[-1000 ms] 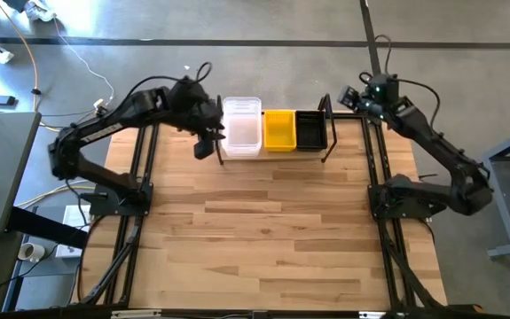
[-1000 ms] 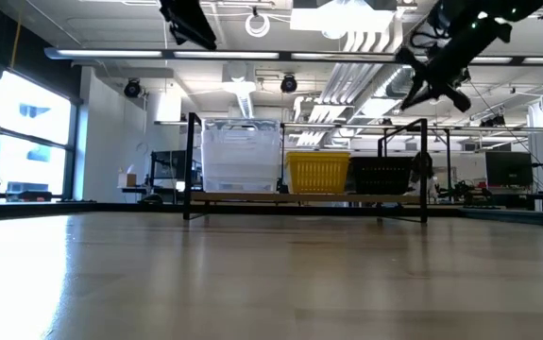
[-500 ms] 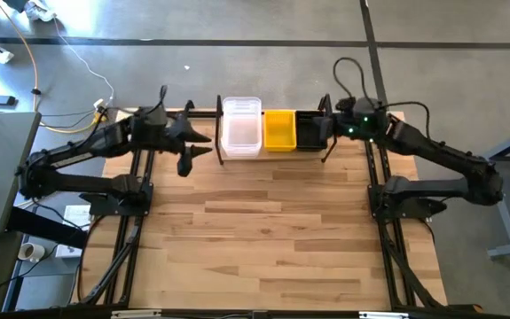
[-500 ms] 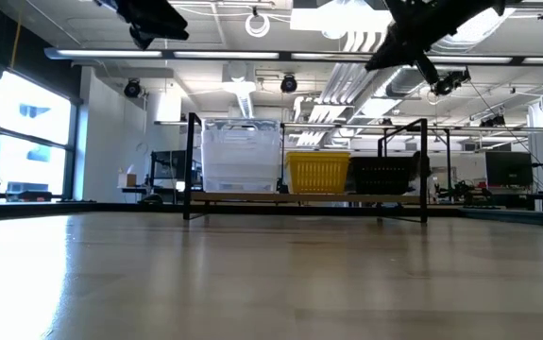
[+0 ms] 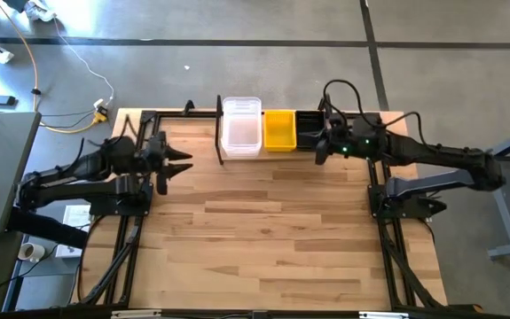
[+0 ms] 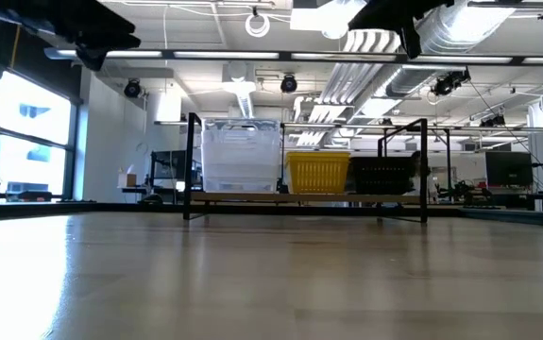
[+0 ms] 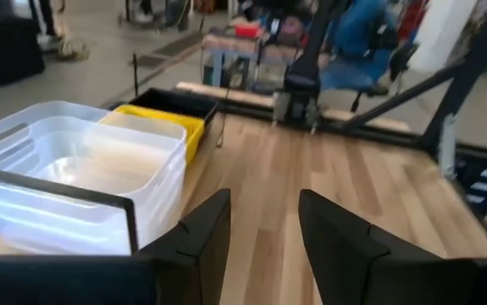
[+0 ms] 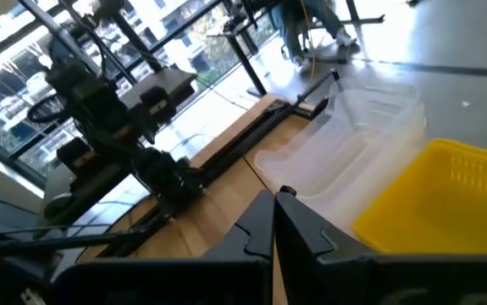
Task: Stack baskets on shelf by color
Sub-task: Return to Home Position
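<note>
The shelf [image 6: 299, 197] stands at the table's far edge, a black rod frame at each end. On its plank sit three stacks of baskets side by side: clear [image 5: 241, 124], yellow [image 5: 279, 130] and black [image 5: 308, 129]. They show again in the low view as clear [image 6: 241, 156], yellow [image 6: 318, 172] and black [image 6: 382, 175]. My left gripper [image 5: 182, 165] is open. It hovers over the table left of the shelf and points toward it, with the clear baskets [image 7: 74, 169] ahead of its fingers [image 7: 264, 229]. My right gripper [image 5: 318, 152] is shut and empty [image 8: 274, 207], just near of the shelf's right end.
Bare wooden tabletop [image 5: 263, 239] stretches from the shelf to the near edge. Both arms hang high in the low view, the left arm [image 6: 92, 28] and the right arm [image 6: 394, 14]. Black arm mounts [image 5: 121, 190] stand along the table's sides.
My left arm has swung away from the space above the shelf. My left gripper has drawn back toward the table's left and near side. My right gripper has come from behind the shelf's right end around to its near side. The baskets have stayed put.
</note>
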Robot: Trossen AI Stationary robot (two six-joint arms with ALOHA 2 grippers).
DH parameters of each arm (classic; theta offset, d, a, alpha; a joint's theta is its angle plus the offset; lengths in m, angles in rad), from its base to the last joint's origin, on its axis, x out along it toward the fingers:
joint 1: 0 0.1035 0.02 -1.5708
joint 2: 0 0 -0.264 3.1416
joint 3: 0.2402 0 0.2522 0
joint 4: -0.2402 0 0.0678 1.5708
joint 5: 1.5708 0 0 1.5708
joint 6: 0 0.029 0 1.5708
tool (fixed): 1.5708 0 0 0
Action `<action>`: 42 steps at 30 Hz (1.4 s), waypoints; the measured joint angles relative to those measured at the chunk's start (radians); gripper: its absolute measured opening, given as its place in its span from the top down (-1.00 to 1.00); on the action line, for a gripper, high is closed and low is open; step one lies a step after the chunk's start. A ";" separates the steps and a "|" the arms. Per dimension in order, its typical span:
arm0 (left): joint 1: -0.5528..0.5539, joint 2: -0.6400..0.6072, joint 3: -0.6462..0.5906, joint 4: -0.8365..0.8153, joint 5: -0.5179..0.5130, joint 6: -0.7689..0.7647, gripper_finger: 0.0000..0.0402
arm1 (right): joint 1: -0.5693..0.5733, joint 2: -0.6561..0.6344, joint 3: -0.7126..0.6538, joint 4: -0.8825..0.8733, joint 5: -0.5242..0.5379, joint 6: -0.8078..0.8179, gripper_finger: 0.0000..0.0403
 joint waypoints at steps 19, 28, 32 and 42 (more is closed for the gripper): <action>-0.046 -0.386 -0.346 0.143 0.001 -0.124 0.35 | 0.120 -0.080 0.000 0.125 0.086 -0.210 1.00; -0.045 -0.382 -0.485 0.338 -0.003 -0.206 0.35 | 0.168 -0.290 0.000 -0.004 0.138 -0.367 1.00; -0.045 -0.367 -0.489 0.330 0.000 -0.180 0.35 | 0.187 -0.358 0.000 -0.125 0.153 -0.376 1.00; -0.045 -0.361 -0.489 0.332 -0.011 -0.177 0.35 | 0.223 -0.511 -0.322 0.021 0.151 -0.392 1.00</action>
